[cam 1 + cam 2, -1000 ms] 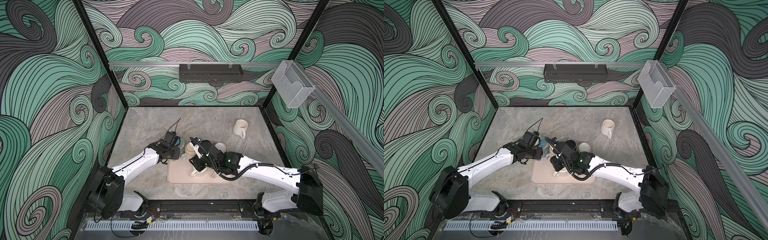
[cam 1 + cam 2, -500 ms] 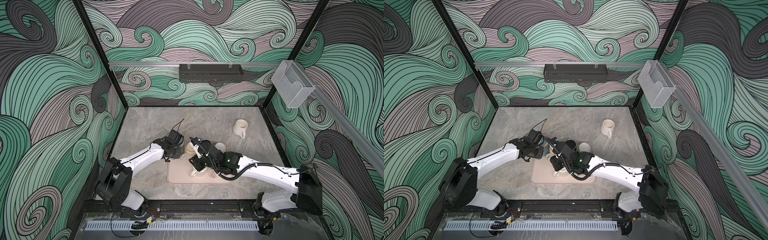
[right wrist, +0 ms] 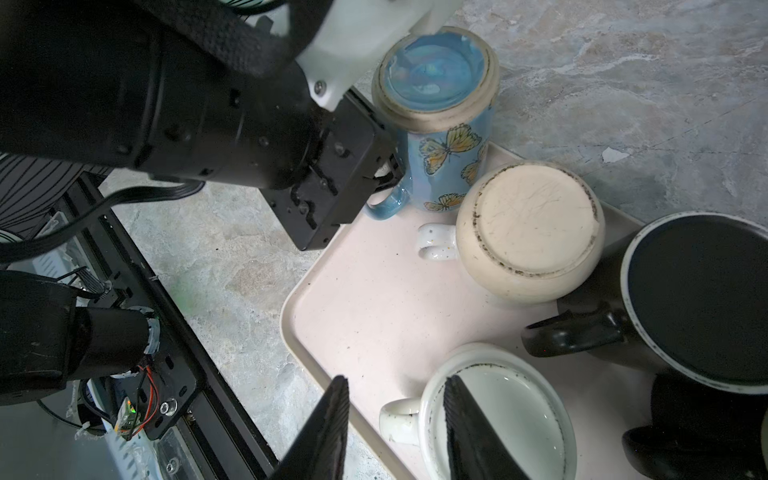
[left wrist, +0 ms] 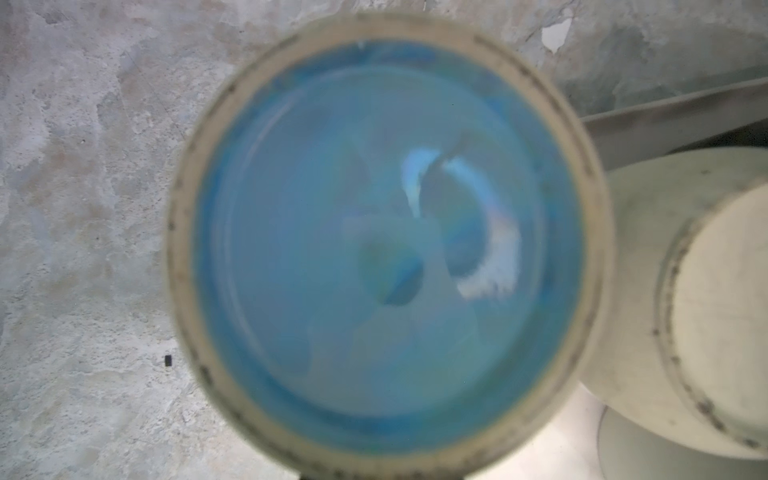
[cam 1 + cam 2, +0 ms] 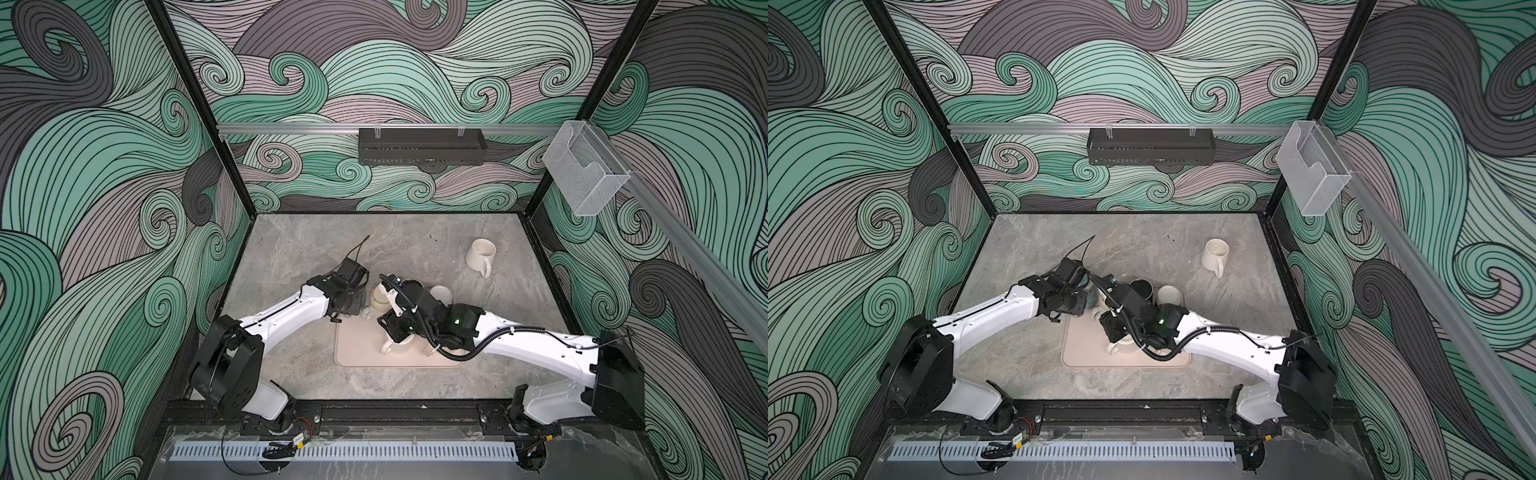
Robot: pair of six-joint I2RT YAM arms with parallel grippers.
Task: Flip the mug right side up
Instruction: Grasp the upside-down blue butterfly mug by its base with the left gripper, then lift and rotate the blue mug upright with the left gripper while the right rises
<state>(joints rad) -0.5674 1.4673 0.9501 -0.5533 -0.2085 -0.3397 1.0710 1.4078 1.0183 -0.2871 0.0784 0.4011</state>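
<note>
Though its handle is pinched, the blue mug (image 3: pixel 440 137) stands base up in the right wrist view. Its long axis is vertical and its mouth faces down at the outer corner of the tray (image 3: pixel 365 299) (whether it rests on the rim or just off it, I cannot tell). The handle sticks out sideways toward the left gripper (image 3: pixel 384 176), whose fingers are closed narrow on it. A cream mug (image 3: pixel 528 232) sits just beside it, also base up, with a black mug (image 3: pixel 698 299) next along. The right gripper (image 3: pixel 397 380) holds nothing, and its fingers stand partly apart over the handle of a white mug (image 3: pixel 498 415).

In the left wrist view the blue mug's glazed base, ringed in bare beige, faces the camera and fills most of the frame, blurred. The cream mug is at its side and the grey counter (image 4: pixel 83 208) lies behind. No fingers show there.

In both top views the left arm's wrist covers the blue mug at the tray's far left corner. A pale mug (image 5: pixel 480 254) stands mouth up, well apart toward the back right.
</note>
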